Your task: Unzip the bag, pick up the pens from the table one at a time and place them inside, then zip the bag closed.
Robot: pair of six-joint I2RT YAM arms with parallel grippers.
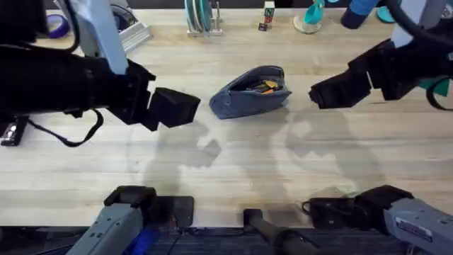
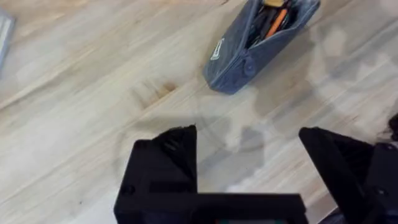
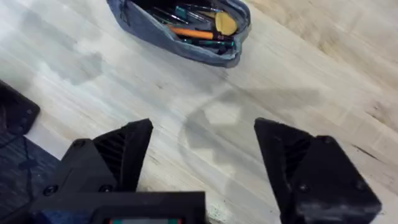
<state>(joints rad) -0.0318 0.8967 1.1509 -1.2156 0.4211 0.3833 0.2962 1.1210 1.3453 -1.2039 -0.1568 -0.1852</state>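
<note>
The blue-grey bag lies unzipped on the table at centre back, and orange and dark pens show inside its mouth. The left wrist view looks down on the bag with pens inside; the right wrist view shows the bag with an orange pen among dark ones. My left gripper hovers left of the bag, open and empty. Off to the bag's right, my right gripper is open and empty too.
Along the table's back edge stand a wire rack, a small box, a teal object on a round stand and blue items. A purple tape roll lies at the back left. Bare wood lies in front of the bag.
</note>
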